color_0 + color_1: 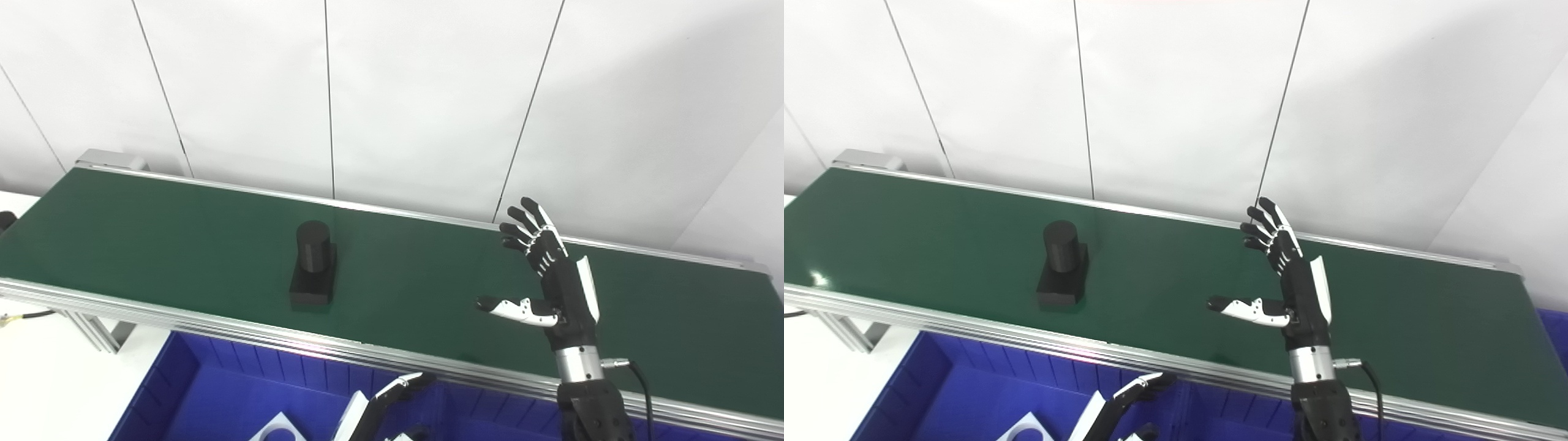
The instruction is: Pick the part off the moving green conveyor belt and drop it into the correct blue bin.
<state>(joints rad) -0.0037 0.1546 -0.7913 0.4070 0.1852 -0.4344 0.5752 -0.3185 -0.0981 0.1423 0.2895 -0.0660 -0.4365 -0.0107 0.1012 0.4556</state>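
A: Quick one. Where's the part?

B: The black part [313,264], a cylinder on a square base, stands upright on the green conveyor belt [153,239], left of centre, nearer the front rail. Nothing touches it.

A: Hands?

B: The right robot hand [554,275] is raised over the belt, well right of the part, fingers spread, thumb out to the left, holding nothing. The left robot hand [383,404] is low over the blue bin [184,373] at the bottom edge, mostly cut off; can't tell if it's open or closed.

A: Risks?

B: Timing, mainly. The belt moves, so closing late or early would likely mean a miss or a clip on the cylinder. It looks top-heavy, so I'd guess a side knock tips it. A tipped part could roll toward the front rail. Wrong bin is also possible: only one bin shows clearly, with a white piece [278,429] in it.

A: Surface, room?

B: Belt is smooth matte green with aluminium rails [184,318]. White panelled wall [429,92] behind, white table [49,380] bottom left with a cable [24,316].
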